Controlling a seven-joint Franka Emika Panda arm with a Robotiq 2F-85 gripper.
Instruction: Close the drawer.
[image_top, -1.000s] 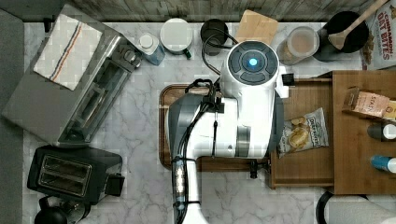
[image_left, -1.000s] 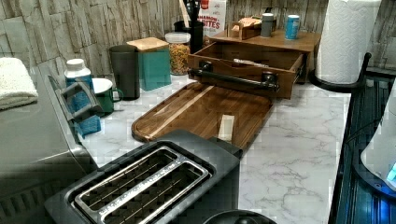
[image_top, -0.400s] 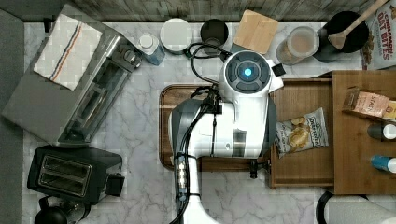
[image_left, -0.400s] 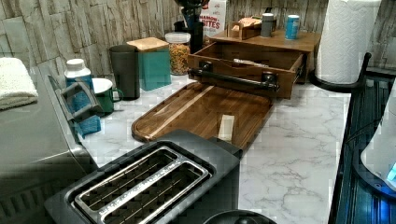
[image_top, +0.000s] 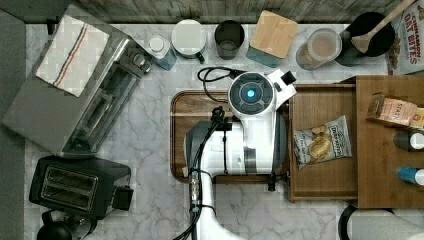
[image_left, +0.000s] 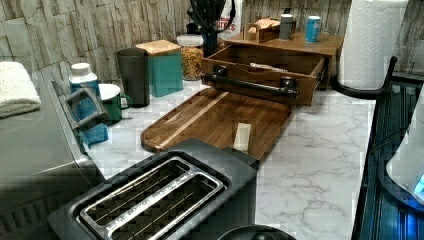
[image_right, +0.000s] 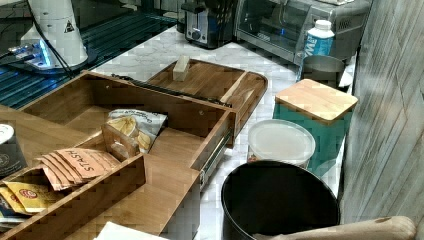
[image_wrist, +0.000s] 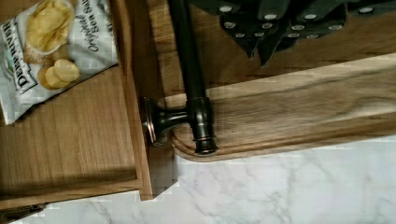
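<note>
You've got the drawer (image_top: 325, 107) pulled open from the cabinet (image_top: 387, 150), chip bag (image_top: 321, 141) inside. Gripper (image_wrist: 261, 51) hovers just beside the drawer handle (image_wrist: 191, 70), fingers together.

White Franka Panda arm (image_top: 252, 140) with grey joint bands, round dark cap with blue light, black cables, dark screw-studded gripper (image_wrist: 275, 21)

Even, fairly bright indoor light falls on the pale marble countertop (image_top: 150, 150), shadows are soft, and blocky compression smears edges throughout.
</note>
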